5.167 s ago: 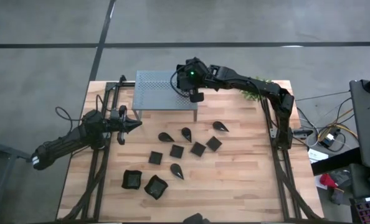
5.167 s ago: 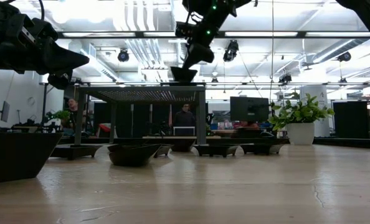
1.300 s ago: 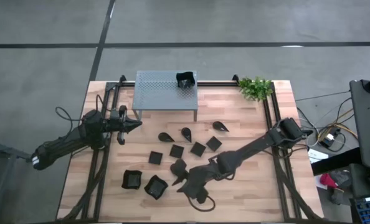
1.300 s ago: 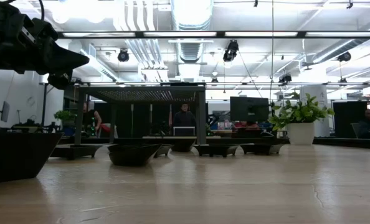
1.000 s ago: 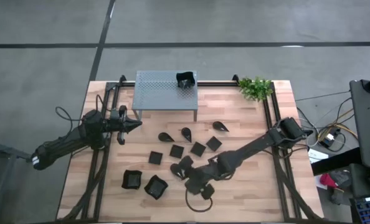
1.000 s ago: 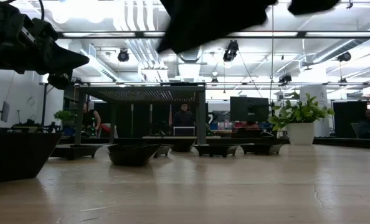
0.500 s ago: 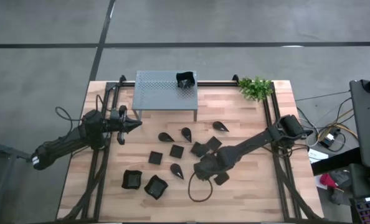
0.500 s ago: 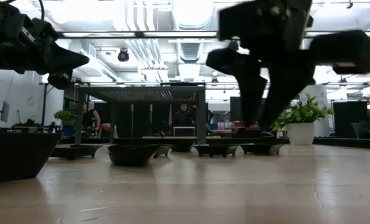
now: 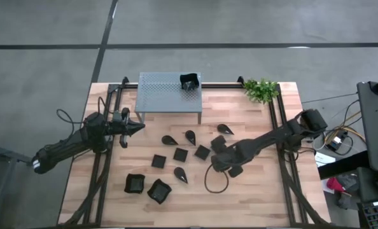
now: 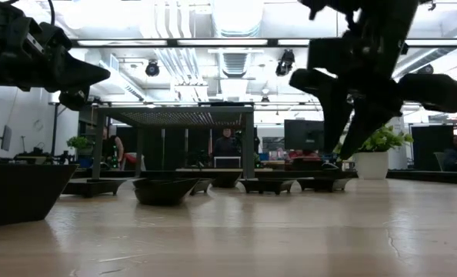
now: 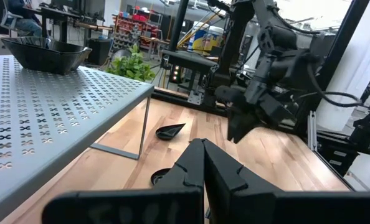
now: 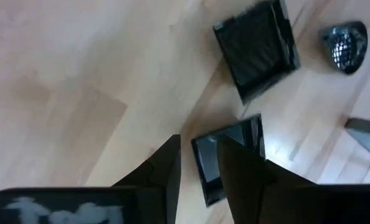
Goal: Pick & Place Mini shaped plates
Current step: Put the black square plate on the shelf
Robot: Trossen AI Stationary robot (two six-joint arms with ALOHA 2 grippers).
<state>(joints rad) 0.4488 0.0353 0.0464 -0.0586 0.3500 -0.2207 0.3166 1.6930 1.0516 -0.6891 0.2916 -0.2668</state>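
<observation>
High view: one wavy-rimmed plate (image 9: pixel 189 82) rests on shelf (image 9: pixel 168 92); remaining mini shaped plates (image 9: pixel 181 154) lie on tabletop (image 9: pixel 259 197). Right gripper (image 9: pixel 218 157) fingers apart, empty; left gripper (image 9: pixel 138 127) fingers together.

Pale butcher-block wooden tabletop (image 9: pixel 252 191) was smooth, faintly sheened. Grey perforated metal shelf (image 11: pixel 42 118) looked matt. Small flat square black plates (image 12: pixel 256 46) were glossy.

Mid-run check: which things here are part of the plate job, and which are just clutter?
Job: mini plates on the table; one plate already on the shelf; right gripper over a flat square plate.
Not job: plant; parked left gripper.
</observation>
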